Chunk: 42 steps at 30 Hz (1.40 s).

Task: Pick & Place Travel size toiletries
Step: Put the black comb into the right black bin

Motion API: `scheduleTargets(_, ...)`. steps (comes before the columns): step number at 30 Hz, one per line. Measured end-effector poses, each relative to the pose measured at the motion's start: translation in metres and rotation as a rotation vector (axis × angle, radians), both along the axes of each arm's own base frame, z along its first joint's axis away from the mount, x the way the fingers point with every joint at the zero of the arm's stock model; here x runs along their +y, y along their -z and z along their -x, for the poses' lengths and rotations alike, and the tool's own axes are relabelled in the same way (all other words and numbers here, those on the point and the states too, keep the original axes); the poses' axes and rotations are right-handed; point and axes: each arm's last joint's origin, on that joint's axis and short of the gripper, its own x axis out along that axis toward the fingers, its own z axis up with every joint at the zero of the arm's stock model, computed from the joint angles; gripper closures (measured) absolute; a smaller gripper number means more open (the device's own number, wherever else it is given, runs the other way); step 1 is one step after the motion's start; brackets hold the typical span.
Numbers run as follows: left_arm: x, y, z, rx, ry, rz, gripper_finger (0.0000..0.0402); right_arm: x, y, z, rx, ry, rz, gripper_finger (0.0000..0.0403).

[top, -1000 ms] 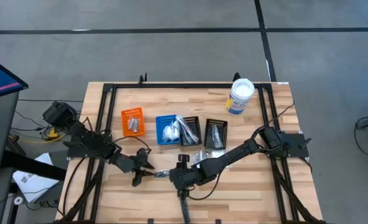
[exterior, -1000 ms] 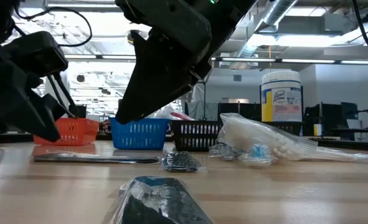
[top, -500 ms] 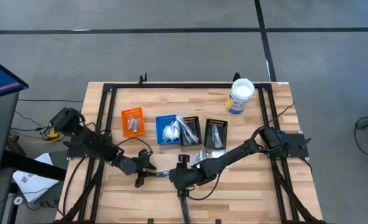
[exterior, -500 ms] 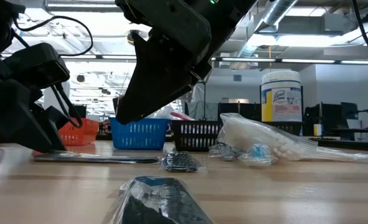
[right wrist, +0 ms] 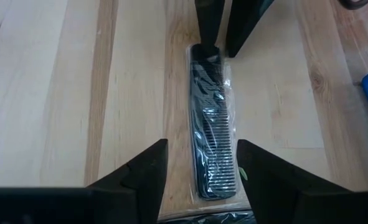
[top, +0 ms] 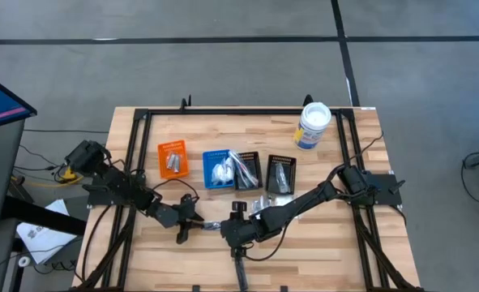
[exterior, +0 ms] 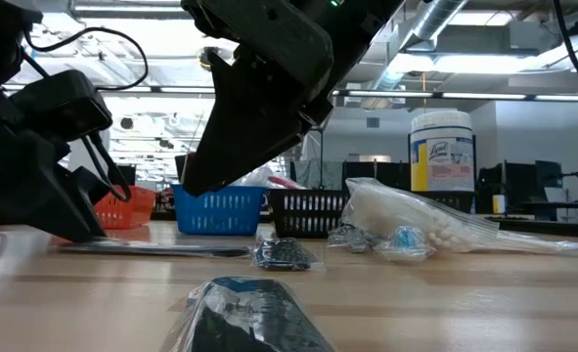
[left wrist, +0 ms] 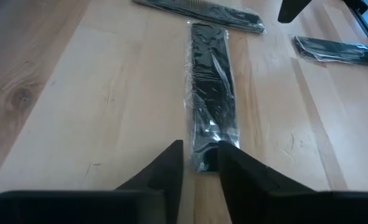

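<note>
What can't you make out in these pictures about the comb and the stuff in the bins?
- Wrapped comb: in the left wrist view the left gripper hides its near end; whether the fingers pinch it firmly is unclear.
- Right gripper: hovers above the comb's other end, not touching it.
- Orange bin, blue bin, black bins: contents too small in the high view.
- Low view: the dark packet in front is blurred and cut off by the edge.

A flat dark comb (exterior: 152, 250) lies on the table (exterior: 465, 293). At the comb's left end the left gripper (exterior: 68, 220) touches down; behind the comb stand orange (exterior: 122, 205), blue (exterior: 220, 209) and black bins (exterior: 308, 210).
</note>
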Motion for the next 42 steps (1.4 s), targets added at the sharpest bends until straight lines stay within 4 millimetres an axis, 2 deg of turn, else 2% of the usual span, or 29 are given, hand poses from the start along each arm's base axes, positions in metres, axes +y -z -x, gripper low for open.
scheduleTargets(11,0.000,0.000,0.000,-0.003,0.006,-0.015,0.0397,0.000,0.000,0.000,0.001,0.000,0.001,0.0223)
scheduleTargets(20,0.001,-0.005,0.001,-0.016,0.008,-0.008,0.0401,-0.001,0.001,0.001,0.012,0.001,0.005,0.0222)
scheduleTargets(25,0.000,-0.017,0.000,-0.068,-0.032,0.073,0.0401,-0.002,0.003,0.003,0.046,-0.015,0.033,0.0225)
scheduleTargets(33,0.000,-0.034,-0.001,-0.134,-0.090,0.200,0.0401,0.001,0.002,0.006,0.035,-0.064,0.205,0.0226)
scheduleTargets(39,0.000,-0.034,-0.001,-0.126,-0.127,0.261,0.0401,0.012,0.000,0.011,-0.003,-0.074,0.348,0.0226)
scheduleTargets(42,0.000,-0.034,0.000,-0.128,-0.110,0.231,0.0401,0.015,-0.001,0.011,-0.019,-0.058,0.344,0.0220)
